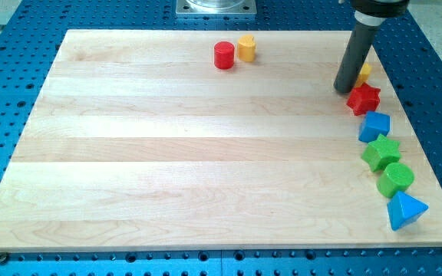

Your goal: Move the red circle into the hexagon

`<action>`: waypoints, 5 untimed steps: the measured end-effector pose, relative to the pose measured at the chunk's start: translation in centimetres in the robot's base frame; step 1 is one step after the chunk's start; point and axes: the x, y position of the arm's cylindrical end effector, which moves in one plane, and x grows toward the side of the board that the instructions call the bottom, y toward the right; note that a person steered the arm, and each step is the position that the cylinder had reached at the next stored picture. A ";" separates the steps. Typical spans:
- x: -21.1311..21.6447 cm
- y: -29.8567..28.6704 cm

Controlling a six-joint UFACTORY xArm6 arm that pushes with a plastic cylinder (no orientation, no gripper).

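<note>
The red circle (224, 55) sits near the view's top, a little right of centre, touching or almost touching the yellow heart (246, 47) at its upper right. My tip (344, 89) is far to the right of both, at the view's upper right. It stands just left of a red star (364, 98) and partly hides a small yellow block (364, 73) behind the rod.
Down the board's right edge runs a column of blocks: the red star, a blue block (375, 125), a green star (381, 152), a green circle (396, 179) and a blue triangle (405, 210). The wooden board (167, 153) lies on a blue perforated table.
</note>
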 end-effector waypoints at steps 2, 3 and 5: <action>0.0 -13.6; -0.4 -28.5; -5.8 -26.2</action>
